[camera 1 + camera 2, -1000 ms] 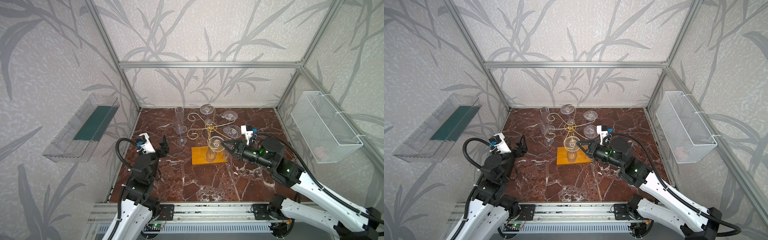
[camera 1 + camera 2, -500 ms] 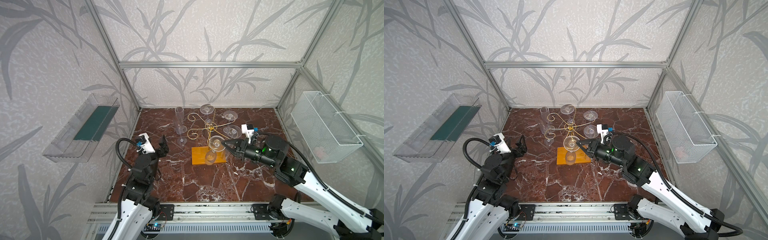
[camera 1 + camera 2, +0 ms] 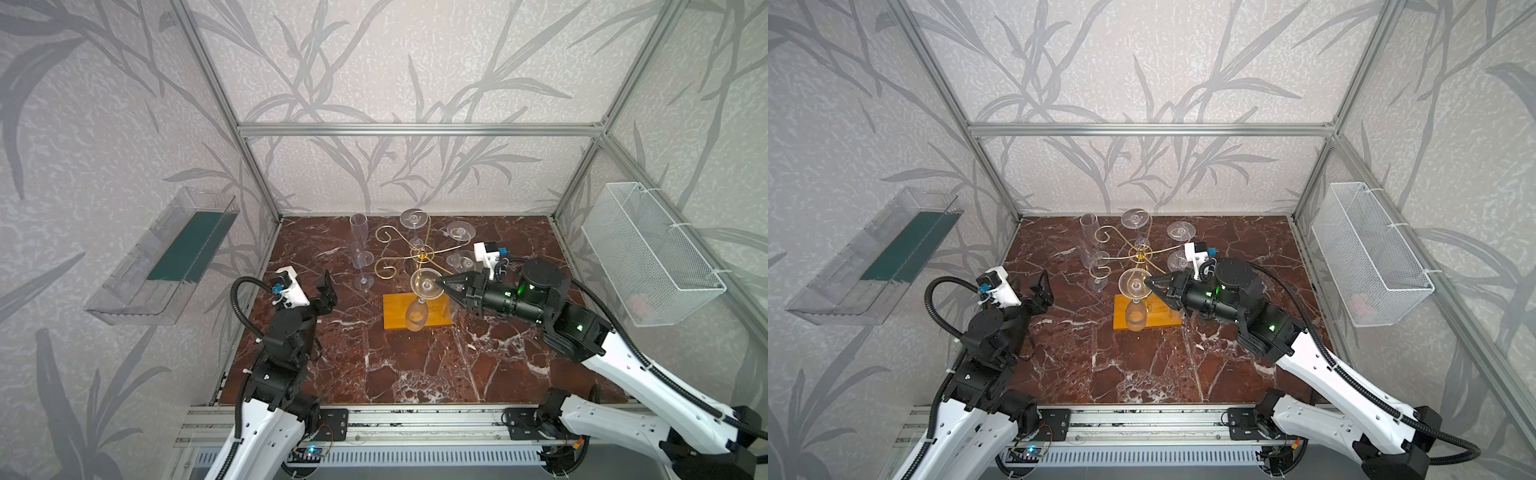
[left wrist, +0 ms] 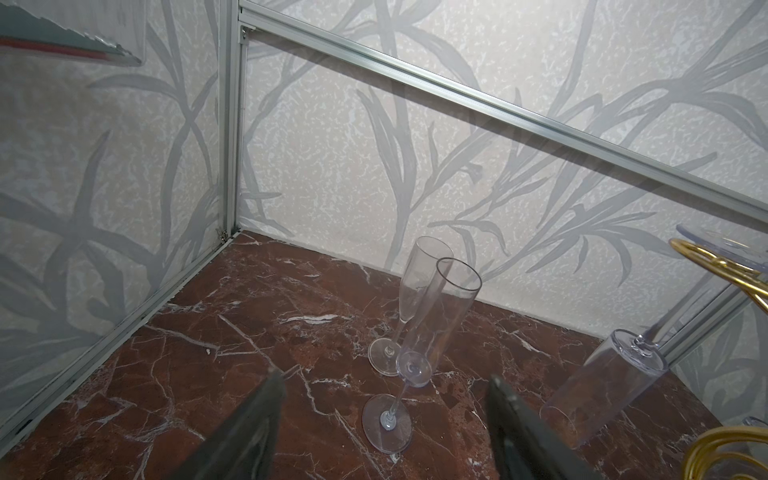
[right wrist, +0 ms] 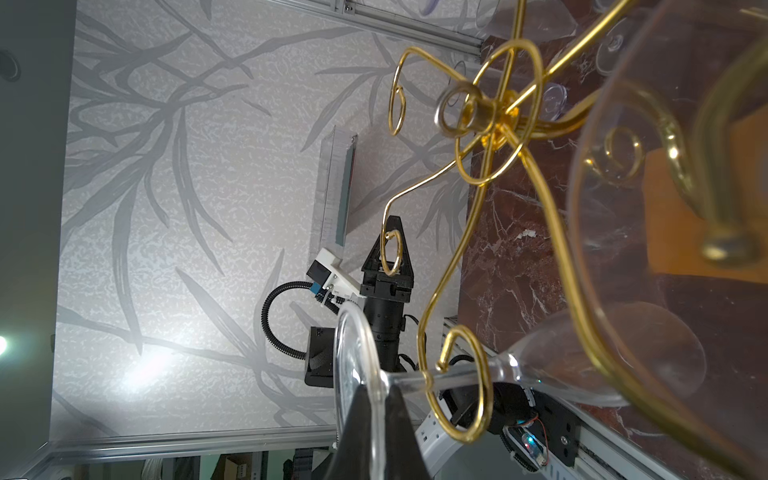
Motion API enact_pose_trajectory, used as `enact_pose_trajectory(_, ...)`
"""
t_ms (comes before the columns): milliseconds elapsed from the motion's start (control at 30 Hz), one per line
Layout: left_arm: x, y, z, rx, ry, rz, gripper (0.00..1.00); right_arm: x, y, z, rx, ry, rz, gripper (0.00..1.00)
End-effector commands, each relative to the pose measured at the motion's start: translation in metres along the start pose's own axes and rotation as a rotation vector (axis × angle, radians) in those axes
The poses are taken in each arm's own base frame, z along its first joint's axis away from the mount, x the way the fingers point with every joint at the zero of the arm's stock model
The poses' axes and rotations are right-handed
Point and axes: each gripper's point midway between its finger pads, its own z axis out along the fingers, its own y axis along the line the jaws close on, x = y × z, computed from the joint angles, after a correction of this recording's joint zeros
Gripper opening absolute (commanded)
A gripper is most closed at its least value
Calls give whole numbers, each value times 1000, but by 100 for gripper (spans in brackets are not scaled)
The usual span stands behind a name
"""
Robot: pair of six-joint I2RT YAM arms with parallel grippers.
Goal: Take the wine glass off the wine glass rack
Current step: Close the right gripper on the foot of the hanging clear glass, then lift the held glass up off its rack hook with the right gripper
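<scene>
The right gripper (image 3: pixel 441 281) is clenched on the rim of the round flat foot of the clear wine glass (image 3: pixel 424 286). This glass hangs upside down from the gold wire wine glass rack (image 3: pixel 422 254), on the arm nearest to the robot. In the right wrist view the thin stem (image 5: pixel 457 376) appears to pass through the spiral loop at the tip of that arm, so the wire curls around it. The bowl hangs just above the orange-yellow wooden base (image 3: pixel 395 322), which is rectangular and smooth. Three other clear stemmed glasses (image 3: pixel 460 229) hang from the arms at the back and the right side, just beside the right gripper's wrist. Two tall clear flutes (image 3: pixel 358 245) stand upright and close together on the red-brown marble table (image 3: pixel 415 365), left of the rack and apart from it. The left gripper (image 3: pixel 326 291) is released, its black fingers (image 4: pixel 249 424) spread and holding nothing, near the flutes. A clear plastic tray (image 3: pixel 166 253) with a dark green liner hangs on the left wall, and a white wire mesh basket (image 3: pixel 648 253) hangs on the right wall.
</scene>
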Motion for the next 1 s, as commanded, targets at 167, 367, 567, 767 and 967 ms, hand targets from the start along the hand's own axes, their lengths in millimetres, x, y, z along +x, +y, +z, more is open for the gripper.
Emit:
enact_pose_trajectory(167,2,3,-3,-9,-8,-15,78,-8,28,0,-40,-25,-20,0)
enact_pose_trajectory(367,4,5,-3,-16,-1,-12,78,-22,19,-4,0,-110,6,0)
enact_pose_trajectory(567,-1,6,-8,-15,-19,-15,78,-34,10,-19,7,-207,50,0)
enact_pose_trajectory(767,-1,7,-8,-18,-21,-14,78,-37,3,-34,19,-254,69,0)
enact_pose_trajectory(967,-3,7,-8,-21,-26,-8,78,-37,1,-36,28,-258,73,0)
